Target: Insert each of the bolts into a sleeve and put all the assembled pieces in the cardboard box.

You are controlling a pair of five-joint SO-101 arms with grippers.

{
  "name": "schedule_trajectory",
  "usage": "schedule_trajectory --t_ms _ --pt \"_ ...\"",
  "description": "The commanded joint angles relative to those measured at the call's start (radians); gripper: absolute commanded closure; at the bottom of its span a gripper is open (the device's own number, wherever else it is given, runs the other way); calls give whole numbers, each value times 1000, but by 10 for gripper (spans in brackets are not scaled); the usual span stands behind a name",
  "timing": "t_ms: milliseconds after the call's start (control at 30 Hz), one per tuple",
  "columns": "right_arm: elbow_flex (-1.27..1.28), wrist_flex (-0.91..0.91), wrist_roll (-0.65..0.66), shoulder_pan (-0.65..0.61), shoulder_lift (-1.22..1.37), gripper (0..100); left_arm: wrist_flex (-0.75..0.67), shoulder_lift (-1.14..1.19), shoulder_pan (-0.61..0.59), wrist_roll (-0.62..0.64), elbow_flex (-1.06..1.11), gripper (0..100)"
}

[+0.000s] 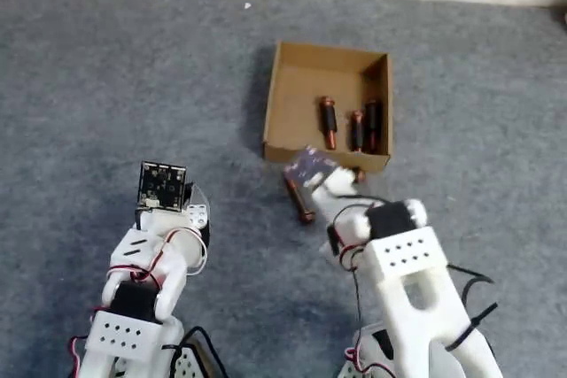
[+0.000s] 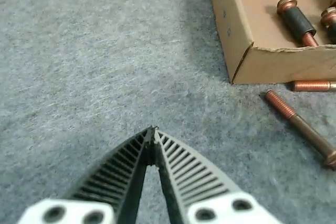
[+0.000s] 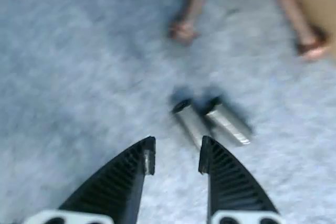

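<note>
The cardboard box (image 1: 285, 99) holds three assembled pieces (image 1: 329, 121), two of which appear in the left wrist view (image 2: 296, 22). Two bare copper bolts lie on the carpet by the box's front wall, one long (image 2: 299, 124) (image 1: 299, 201) and one close against the wall (image 2: 312, 85). My right gripper (image 3: 177, 156) is open, hovering just short of two silver-grey sleeves (image 3: 189, 121) (image 3: 228, 124) lying side by side. Both bolts (image 3: 191, 9) (image 3: 294, 17) lie beyond them. My left gripper (image 2: 152, 132) is shut and empty over bare carpet, left of the box.
Grey carpet covers the whole table. The left arm (image 1: 146, 263) stands at the lower left, the right arm (image 1: 407, 263) at the lower right, reaching toward the box's front wall. Open carpet spreads left of the box.
</note>
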Motion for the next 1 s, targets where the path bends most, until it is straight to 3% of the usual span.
schedule_trajectory --t_ms 0,300,600,967 --pt "21 7 12 -48 -4 868 -29 -12 22 -11 30 992" --pt "22 -38 69 -42 179 868 -29 -12 22 -11 30 993" --pt "22 -122 176 105 243 868 -29 -12 21 -11 30 993" --pt "-61 -120 175 108 243 868 -29 -12 22 -11 30 992"
